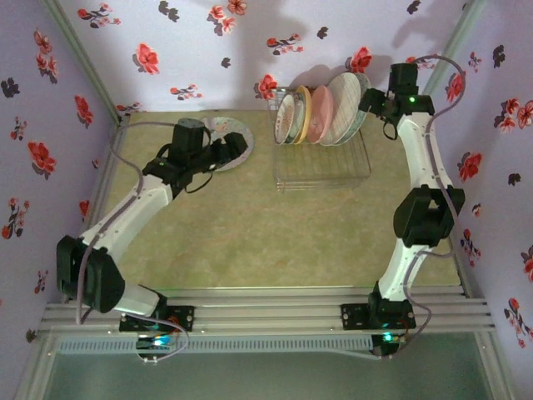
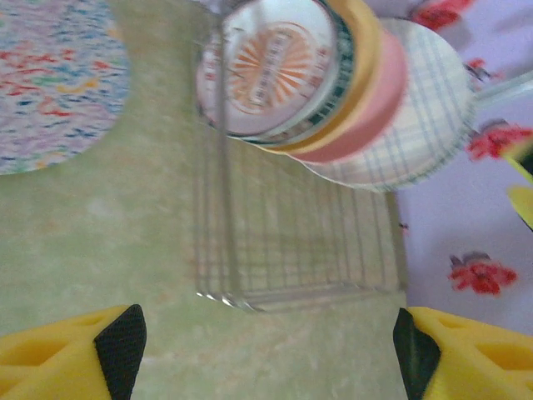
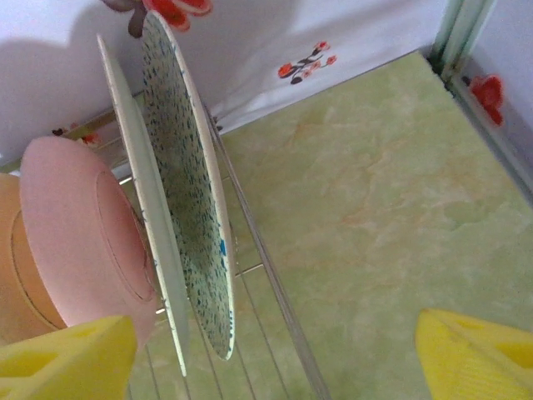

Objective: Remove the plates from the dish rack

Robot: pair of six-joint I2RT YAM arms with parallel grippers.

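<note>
The wire dish rack [image 1: 325,171] stands at the back of the table with several plates [image 1: 321,112] upright in it. The left wrist view shows a white plate with an orange centre [image 2: 279,67], an orange-yellow one [image 2: 366,46], a pink one [image 2: 379,108] and a checked one [image 2: 429,125]. One multicoloured speckled plate [image 1: 237,132] lies flat on the table to the rack's left. My left gripper [image 1: 231,152] hovers open beside it, holding nothing. At the rack's right end my right gripper [image 3: 271,358] is open, with the rim of the speckled end plate [image 3: 187,208] beyond its fingertips, untouched.
Floral walls close in the table at the back and on both sides, and the right wall [image 1: 491,125] is near the rack. Bare green tabletop [image 1: 266,233] spreads in front of the rack. A metal rail [image 1: 266,300] runs along the near edge.
</note>
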